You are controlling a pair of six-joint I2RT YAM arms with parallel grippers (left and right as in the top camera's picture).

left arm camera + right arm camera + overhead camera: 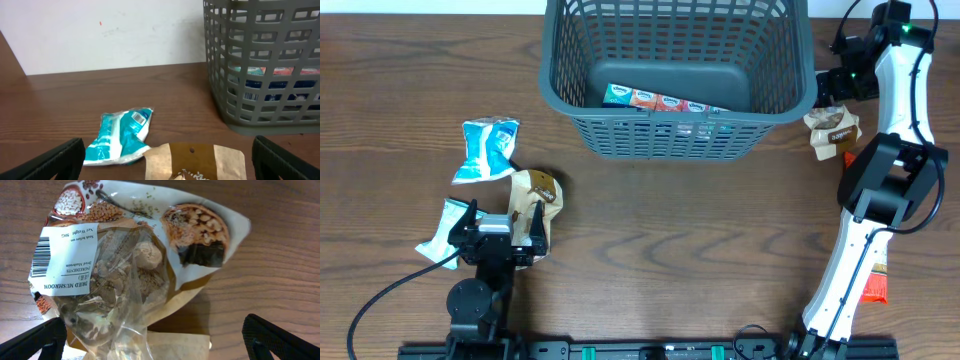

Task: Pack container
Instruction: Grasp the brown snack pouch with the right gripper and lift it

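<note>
Dried mushroom packet (125, 275), bottom cropped, lies below the gaping right end effector (152, 340); left end effector (167, 160) gapes too, container (265, 129) at two o'clock.

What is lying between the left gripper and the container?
A brown paper packet lies just ahead of the left gripper; beyond it, bare table up to the container, as the overhead view shows.

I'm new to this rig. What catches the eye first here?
The large dark grey plastic lattice basket at the far edge of the wooden table dominates, a row of colourful packets lying on its bottom. Right of it, before the open right gripper, sits a clear-windowed dried mushroom pouch; blue-and-white packets lie at left.
</note>
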